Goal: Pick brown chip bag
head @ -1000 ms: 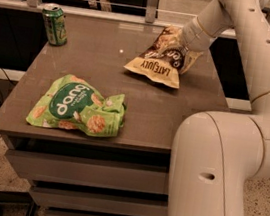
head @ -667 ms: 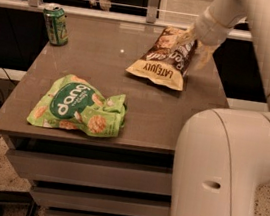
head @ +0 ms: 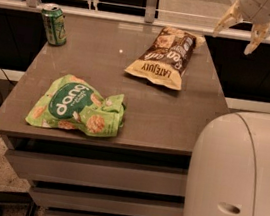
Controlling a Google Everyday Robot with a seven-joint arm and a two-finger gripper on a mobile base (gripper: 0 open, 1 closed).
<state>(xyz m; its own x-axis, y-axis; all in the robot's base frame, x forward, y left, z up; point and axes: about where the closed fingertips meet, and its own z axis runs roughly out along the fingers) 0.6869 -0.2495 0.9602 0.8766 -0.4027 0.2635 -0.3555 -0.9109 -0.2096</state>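
The brown chip bag [head: 165,57] lies flat on the far right part of the grey table [head: 163,119]. It has a dark brown middle with white script and a tan end printed "LATE JULY" facing me. My gripper [head: 238,33] hangs at the top right of the camera view, above and to the right of the bag, beyond the table's right edge. Its two pale fingers [head: 227,21] are spread apart and hold nothing. It does not touch the bag.
A green "dang" bag [head: 78,107] lies at the table's front left. A green soda can [head: 54,24] stands at the far left corner. My white arm [head: 238,181] fills the lower right. A rail [head: 138,20] runs behind the table.
My gripper was down on the brown bag's right end. It has lifted up and to the right, open and empty. The bag has stayed on the table.
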